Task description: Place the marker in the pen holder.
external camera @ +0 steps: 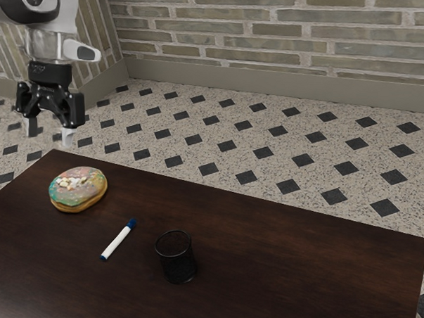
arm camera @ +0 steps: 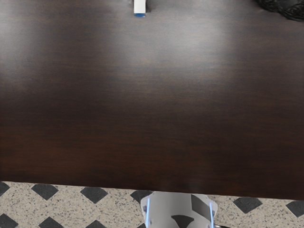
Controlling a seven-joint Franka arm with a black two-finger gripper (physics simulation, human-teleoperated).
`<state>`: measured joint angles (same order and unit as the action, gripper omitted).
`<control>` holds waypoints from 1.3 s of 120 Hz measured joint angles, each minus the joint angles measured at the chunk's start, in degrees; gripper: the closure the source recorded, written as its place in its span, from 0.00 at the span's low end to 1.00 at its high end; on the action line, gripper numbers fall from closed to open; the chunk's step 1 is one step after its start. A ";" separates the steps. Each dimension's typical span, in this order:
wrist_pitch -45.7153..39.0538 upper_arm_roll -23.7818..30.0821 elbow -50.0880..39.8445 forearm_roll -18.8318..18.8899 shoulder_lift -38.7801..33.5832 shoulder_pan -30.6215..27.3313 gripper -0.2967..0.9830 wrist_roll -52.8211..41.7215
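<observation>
High in the exterior view's upper left hangs my gripper (external camera: 50, 131), its fingers apart with nothing between them. It is well above and away from the white marker (external camera: 118, 240) with blue ends, which lies flat on the dark wooden table (external camera: 272, 248). The black mesh pen holder (external camera: 177, 258) stands upright beside the marker, toward the exterior view's right, not touching it. In the wrist view, one end of the marker (arm camera: 139, 6) and part of the pen holder (arm camera: 287, 7) appear at the picture's edge.
A frosted donut (external camera: 78, 188) rests on the table near the marker, on the gripper's side of it in the exterior view. Beyond the table edge lies a tiled floor, where part of the robot's pale base (arm camera: 173, 209) shows in the wrist view.
</observation>
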<state>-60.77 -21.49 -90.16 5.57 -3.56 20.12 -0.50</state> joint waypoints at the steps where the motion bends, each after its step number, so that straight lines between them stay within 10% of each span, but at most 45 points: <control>1: -1.29 -0.06 -0.23 0.07 -0.01 -0.03 0.23 -0.02; 52: -24.37 0.24 -3.12 -0.52 -1.05 7.02 0.23 0.27; 82: -51.85 -15.09 -44.65 2.20 -1.34 4.88 0.23 0.77; 115: -70.44 -10.34 -42.82 -7.05 12.41 1.00 0.23 -1.00; 156: -76.00 -8.67 -45.97 -10.92 11.55 0.85 0.24 -7.51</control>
<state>-136.77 -30.16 -136.13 -5.35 7.99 20.98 -8.02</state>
